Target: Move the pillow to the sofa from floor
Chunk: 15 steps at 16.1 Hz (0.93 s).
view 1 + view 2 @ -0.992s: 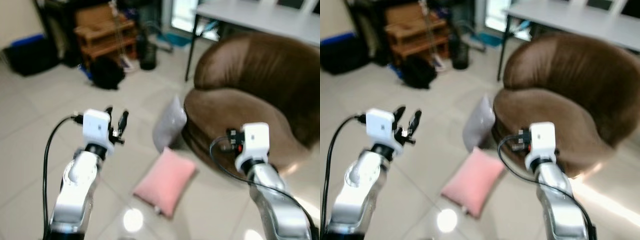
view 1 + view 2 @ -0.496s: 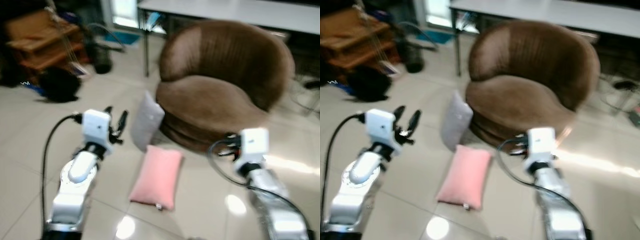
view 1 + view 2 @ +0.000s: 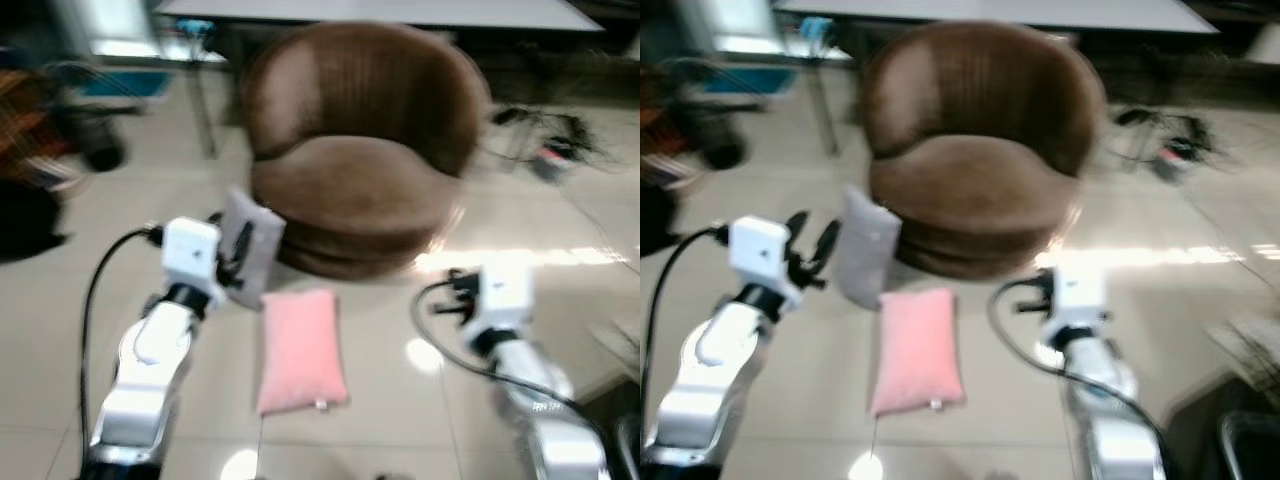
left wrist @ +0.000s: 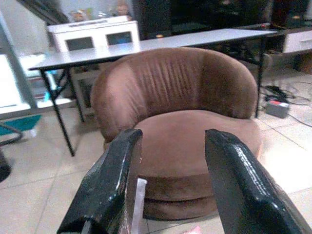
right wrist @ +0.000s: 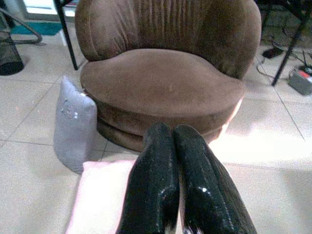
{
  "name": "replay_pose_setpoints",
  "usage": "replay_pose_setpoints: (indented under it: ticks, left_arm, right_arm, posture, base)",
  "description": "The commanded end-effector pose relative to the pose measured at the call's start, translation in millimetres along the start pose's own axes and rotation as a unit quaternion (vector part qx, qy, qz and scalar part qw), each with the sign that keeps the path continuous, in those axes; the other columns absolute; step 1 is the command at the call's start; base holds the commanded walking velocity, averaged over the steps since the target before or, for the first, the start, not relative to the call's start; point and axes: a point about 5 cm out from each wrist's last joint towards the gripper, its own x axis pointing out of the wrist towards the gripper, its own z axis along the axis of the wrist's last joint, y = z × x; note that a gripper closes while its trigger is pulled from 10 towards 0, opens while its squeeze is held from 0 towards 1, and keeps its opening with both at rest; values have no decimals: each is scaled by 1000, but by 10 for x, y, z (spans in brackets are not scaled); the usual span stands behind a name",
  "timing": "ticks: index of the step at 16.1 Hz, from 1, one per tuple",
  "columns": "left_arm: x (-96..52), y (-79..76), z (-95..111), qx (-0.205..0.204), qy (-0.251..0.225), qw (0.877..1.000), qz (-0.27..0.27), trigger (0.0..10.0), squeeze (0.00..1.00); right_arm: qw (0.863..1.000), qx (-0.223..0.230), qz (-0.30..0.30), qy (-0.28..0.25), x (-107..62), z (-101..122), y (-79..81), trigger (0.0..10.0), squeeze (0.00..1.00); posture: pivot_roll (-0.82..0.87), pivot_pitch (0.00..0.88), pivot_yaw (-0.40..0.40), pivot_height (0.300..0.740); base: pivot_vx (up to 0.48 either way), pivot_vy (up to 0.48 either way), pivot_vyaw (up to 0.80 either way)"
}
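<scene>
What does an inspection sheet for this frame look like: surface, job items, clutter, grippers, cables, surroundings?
Surface: pale tiled floor, glossy with light glare.
Job's things: pink pillow flat on the floor before the brown sofa; grey pillow propped upright against the sofa base.
Clutter: dark blurred items at far left, unidentifiable.
Grippers: left gripper raised, jaws open, empty; right gripper raised, jaws shut, empty.
Cables: black lead on each wrist; loose cords on the floor right of the sofa.
Surroundings: grey table behind the sofa.
</scene>
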Motion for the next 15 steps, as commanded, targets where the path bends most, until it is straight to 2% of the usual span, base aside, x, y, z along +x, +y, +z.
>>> replay_pose_setpoints:
  ticks: [1,7,11,15]
  left_arm:
    - [32,-43,27,-1,-5,1000,-10,10000,0]
    - [33,-51,28,-2,-3,1000,-14,10000,0]
    - [40,-58,21,-1,-2,1000,-16,10000,0]
    - [77,-57,20,1,-1,1000,-21,10000,0]
  right_arm:
    - [1000,0,-18,-8,-19,31,-98,10000,0]
    - [1000,-1,-16,-13,-23,44,-84,10000,0]
    - [1000,-20,3,-11,0,58,-32,10000,0]
    - [1000,-5,-14,-2,39,44,-77,10000,0]
  posture:
    - [-20,47,21,740]
    - [-23,47,28,740]
    - [-21,45,30,740]
    - [-14,48,32,740]
  base:
    - [0,480,-800]
    - [0,480,-800]
    - [0,480,0]
    - [0,480,-141]
